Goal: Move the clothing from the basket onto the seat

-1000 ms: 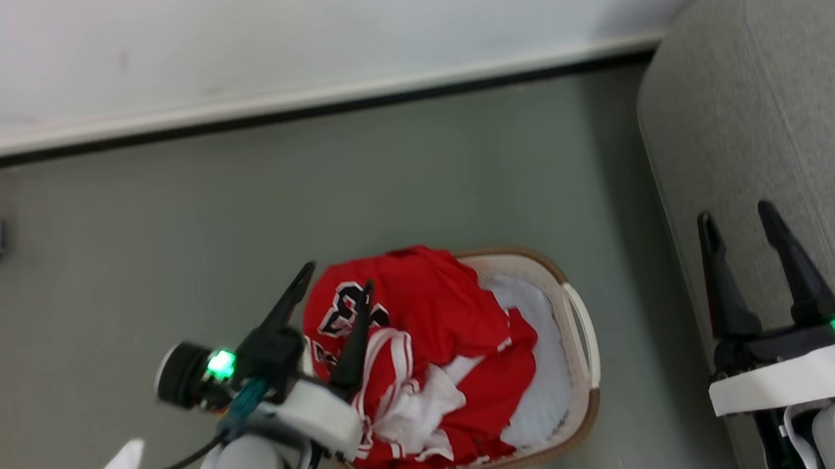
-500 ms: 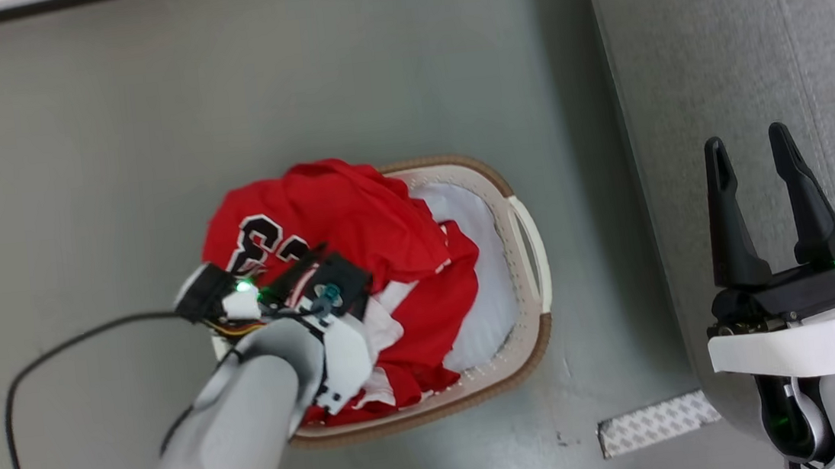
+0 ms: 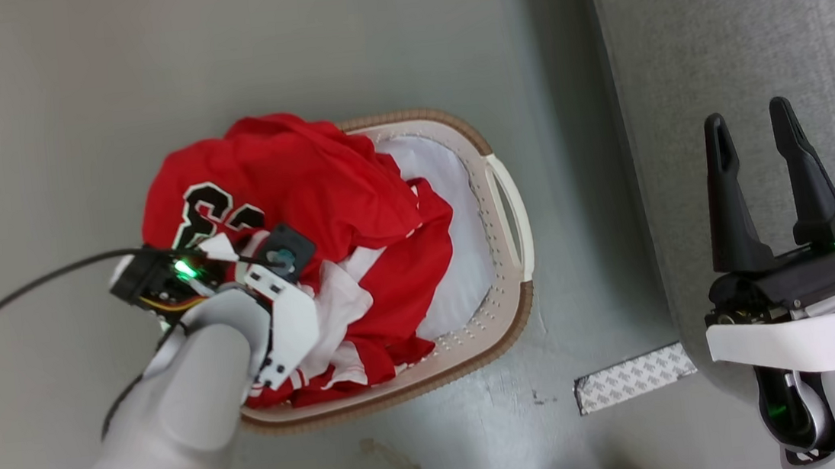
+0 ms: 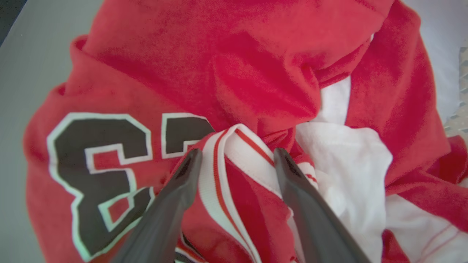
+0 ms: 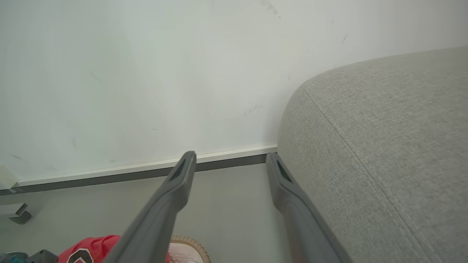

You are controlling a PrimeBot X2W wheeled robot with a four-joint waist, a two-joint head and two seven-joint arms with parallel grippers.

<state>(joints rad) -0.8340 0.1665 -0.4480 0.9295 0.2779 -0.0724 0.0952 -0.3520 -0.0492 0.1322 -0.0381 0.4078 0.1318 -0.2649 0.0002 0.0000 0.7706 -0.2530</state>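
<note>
Centrally, the clothing [image 3: 322, 198] lies heaped in the basket [image 3: 507, 333], which stands on the floor [image 3: 368, 40]. The numbered jersey [image 4: 102, 157] drapes over the rim on the robot's left side, and the white liner [image 3: 458, 261] shows bare on the right side.

Your left tool [image 4: 237, 153] hangs directly over the heap and points down into it, fingers spread and gripping nothing. Between them, in the left wrist view, rises a fold of white-and-red striped trim [image 4: 223, 171]. Its long axis runs along the fingers, not across them, so a closing stroke would, by this reading, pinch the fold across its narrow width. Whether the fingertips already press the cloth cannot be told.

The seat [image 3: 711, 22] lies to the robot's right of the basket, with a strip of floor between them, so your carry will have to go rightward. Your right tool [image 3: 747, 115] stands over the seat's near edge, fingers parted and empty, well apart from the clothing. The left arm is thus the nearer for the pick, the right the nearer to the goal.

Count: one basket, one seat, one liner, two tools. At least two garments appear in the heap (the jersey and a striped piece), though the folds prevent a firm number. No garment lies on the seat yet. One strip of patterned tape [image 3: 635, 386] is stuck to the floor just beside the seat's base.
</note>
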